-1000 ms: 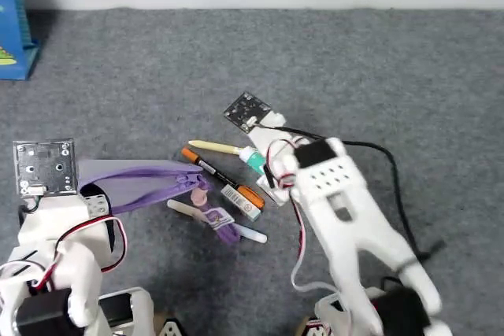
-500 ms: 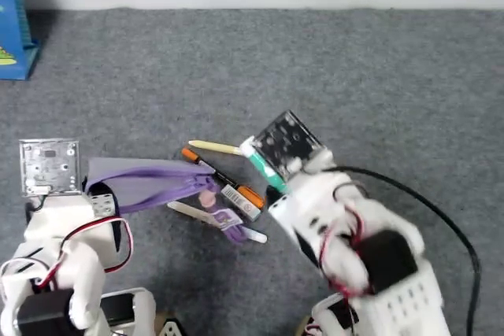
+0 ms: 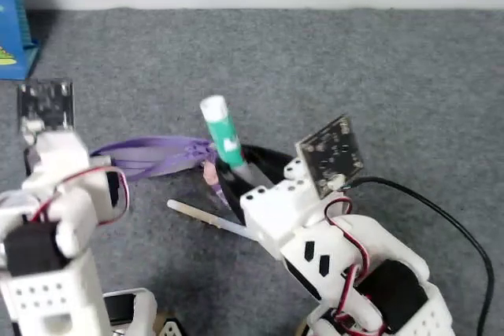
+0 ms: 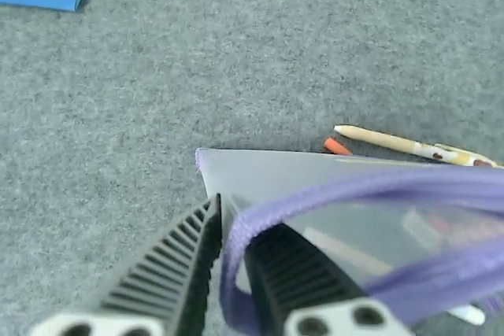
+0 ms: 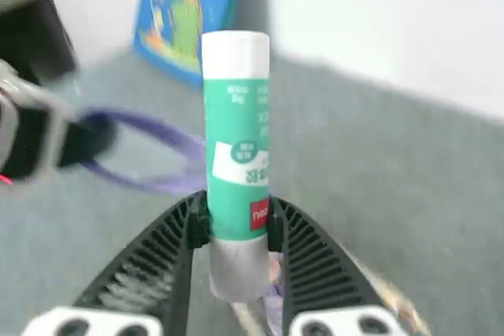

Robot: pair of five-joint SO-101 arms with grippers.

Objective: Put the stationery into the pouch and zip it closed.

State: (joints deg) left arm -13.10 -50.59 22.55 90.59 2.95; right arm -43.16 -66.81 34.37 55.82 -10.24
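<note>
Holding the purple pouch open, my left gripper is clamped on its rim. My right gripper pinches the glue stick upright beside the pouch mouth. I judge loading barely begun: pens lie outside the pouch, zip undone.

Translucent plastic pouch, fuzzy matt carpet

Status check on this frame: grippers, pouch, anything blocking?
Left gripper shut on the pouch at its rim, mouth open. Right gripper shut on the glue stick, raised at the pouch's mouth. Pens lie on the carpet, not yet packed.
</note>
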